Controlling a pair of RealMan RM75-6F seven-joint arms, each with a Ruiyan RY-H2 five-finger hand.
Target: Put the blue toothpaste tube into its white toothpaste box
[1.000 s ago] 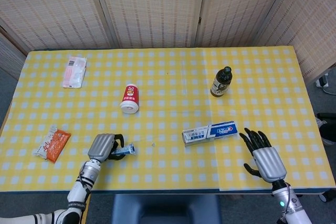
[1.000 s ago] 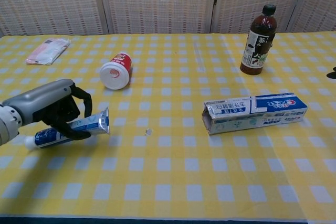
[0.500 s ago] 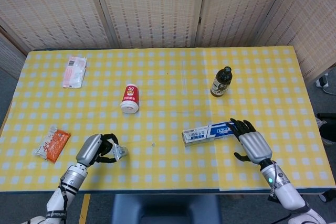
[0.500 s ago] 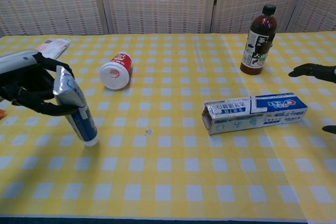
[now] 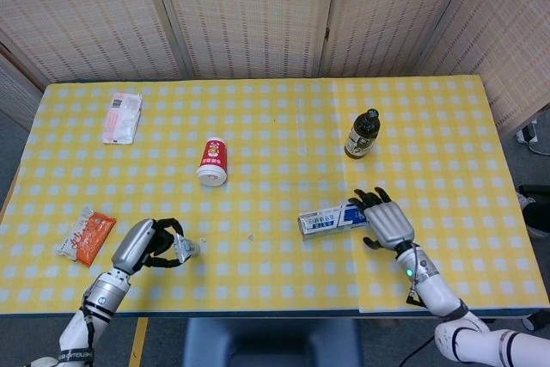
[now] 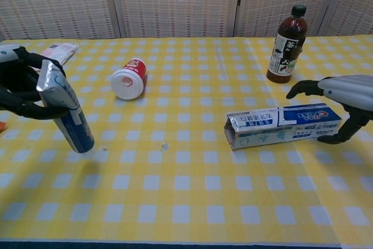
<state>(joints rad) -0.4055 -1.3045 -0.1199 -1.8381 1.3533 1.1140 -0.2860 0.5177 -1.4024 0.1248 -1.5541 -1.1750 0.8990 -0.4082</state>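
Tube: blue toothpaste tube [image 6: 65,113] was held off the table by the left hand, near upright, crimped silver end up and cap end down, tilted a bit; front-left of the table. In head view only its silver end [image 5: 186,249] showed past the fingers.
Left hand: left hand [image 6: 23,88] gripped the tube's upper part, dark fingers wrapped round it just below the crimp; seen in head view at [image 5: 148,244] near the table's front edge.
Box: white toothpaste box [image 6: 282,125] lay flat on its long side, right of centre, open end facing left — flap end silver-grey, blue print toward the right. Head view [image 5: 331,219]. Well apart from the tube.
Right hand: right hand [image 6: 341,100] was over the box's right end, fingers spread, thumb down at the box's near side. Couldn't tell if it touched the box; no grip visible. Head view [image 5: 385,220] showed it covering that end.
Table: yellow-and-white check cloth [image 5: 284,118].
Other items: red-and-white canister [image 5: 212,161] on its side at centre-left; dark bottle [image 5: 362,134] upright behind the box; pink-white packet [image 5: 121,117] at far left; orange snack packet [image 5: 87,236] by the left edge, near the left hand.
Backdrop: woven screen panels [image 5: 249,15] — behind the table.
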